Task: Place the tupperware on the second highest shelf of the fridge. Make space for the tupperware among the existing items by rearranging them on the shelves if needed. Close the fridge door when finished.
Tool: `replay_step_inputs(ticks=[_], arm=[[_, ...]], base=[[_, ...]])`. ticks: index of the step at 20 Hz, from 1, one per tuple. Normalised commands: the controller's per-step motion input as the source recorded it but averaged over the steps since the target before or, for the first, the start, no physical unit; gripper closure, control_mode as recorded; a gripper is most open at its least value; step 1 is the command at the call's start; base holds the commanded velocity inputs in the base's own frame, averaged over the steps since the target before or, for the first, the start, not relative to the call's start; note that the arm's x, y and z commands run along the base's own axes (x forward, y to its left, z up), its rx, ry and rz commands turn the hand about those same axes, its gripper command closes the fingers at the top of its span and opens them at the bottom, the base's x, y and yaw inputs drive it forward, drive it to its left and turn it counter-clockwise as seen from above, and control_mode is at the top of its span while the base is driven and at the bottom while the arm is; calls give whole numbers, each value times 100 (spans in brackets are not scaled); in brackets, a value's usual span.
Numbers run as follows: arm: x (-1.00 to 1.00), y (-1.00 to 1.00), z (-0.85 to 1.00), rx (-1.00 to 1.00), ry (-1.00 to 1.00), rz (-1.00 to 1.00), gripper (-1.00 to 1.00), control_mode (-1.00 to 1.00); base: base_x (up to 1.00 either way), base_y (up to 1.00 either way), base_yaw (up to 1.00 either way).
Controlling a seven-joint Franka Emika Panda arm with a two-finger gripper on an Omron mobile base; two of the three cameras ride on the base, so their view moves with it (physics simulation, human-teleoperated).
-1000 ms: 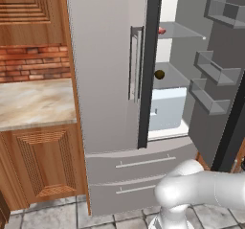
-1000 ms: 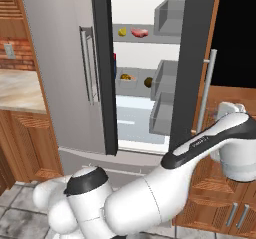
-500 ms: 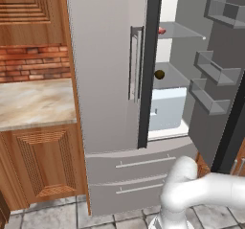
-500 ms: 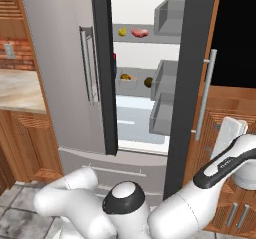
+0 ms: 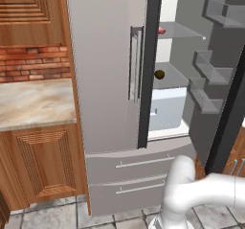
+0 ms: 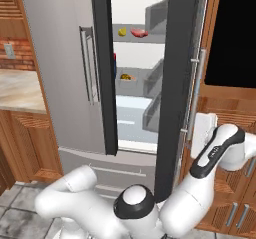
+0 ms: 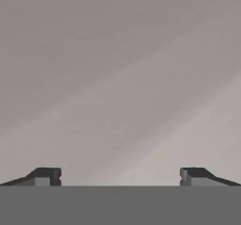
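Observation:
The fridge (image 5: 105, 79) stands with its left door shut and its right door (image 6: 177, 83) partly swung out. The tupperware (image 6: 126, 77), grey with yellow food, rests on the second highest shelf (image 6: 139, 80). Near it on that shelf lies the dark olive-brown ball (image 5: 159, 74). One shelf higher lie the red-pink meat piece (image 6: 139, 32) and the small yellow bit (image 6: 122, 31). My gripper (image 7: 117, 174) is open and holds nothing, its fingertips (image 7: 46, 174) close to a flat grey surface. In the right base view my hand (image 6: 202, 128) sits against the outer face of the right door.
Grey door bins (image 5: 208, 65) line the inside of the open door. Two drawers (image 5: 139, 163) close the fridge's base. A marble counter (image 5: 33, 101) on wooden cabinets stands to the left. A dark oven recess (image 6: 232, 38) in wooden cabinetry stands right of the door.
My arm has swung left with the hand against the right door. The door has turned inward and the gap into the fridge is narrower.

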Motion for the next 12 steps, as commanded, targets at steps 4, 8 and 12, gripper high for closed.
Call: replay_step_inputs(ticks=[4, 8, 12], arm=[[80, 92, -14, 0, 5, 21, -100, -100], [82, 97, -14, 0, 1, 16, -100, -100], [69, 100, -13, 0, 0, 9, -100, -100]], base=[[0, 0, 0], [0, 0, 0], [0, 0, 0]])
